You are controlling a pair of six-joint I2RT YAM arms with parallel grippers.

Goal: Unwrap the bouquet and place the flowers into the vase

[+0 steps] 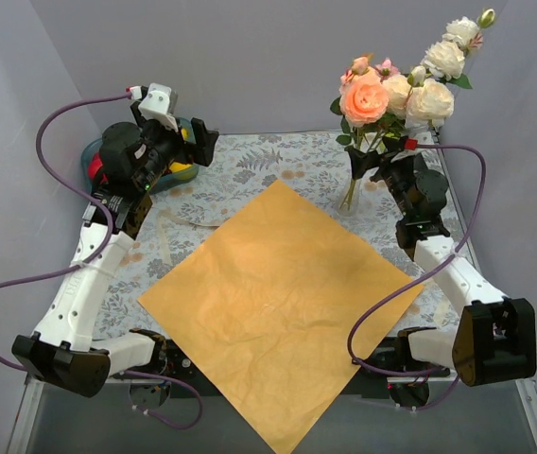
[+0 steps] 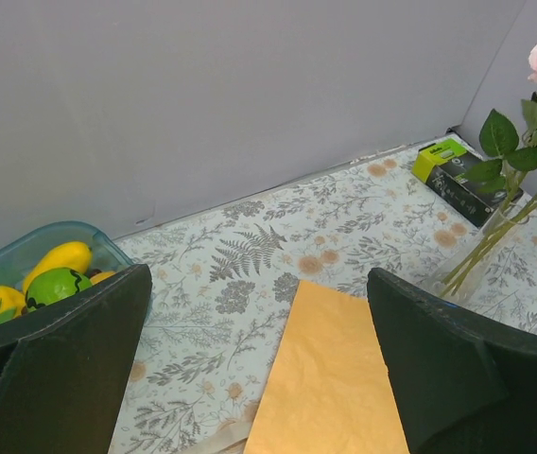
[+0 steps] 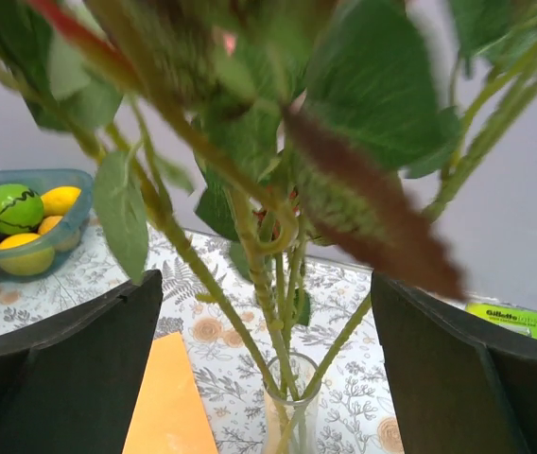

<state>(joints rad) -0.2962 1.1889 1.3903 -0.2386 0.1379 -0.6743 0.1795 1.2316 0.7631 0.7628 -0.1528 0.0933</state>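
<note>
The flowers, pink, peach and cream roses, stand with their green stems in the clear glass vase at the back right. The bouquet's orange paper wrapper lies spread flat on the table's middle, with a cream ribbon beside its left corner. My right gripper is open just above the vase, its fingers wide on either side of the stems without touching them. My left gripper hangs open and empty at the back left, to the left of the paper's far corner.
A teal bowl of yellow, green and red fruit sits at the back left, under the left arm. A black-and-green box lies by the back wall behind the vase. A floral cloth covers the table; grey walls close in behind and on both sides.
</note>
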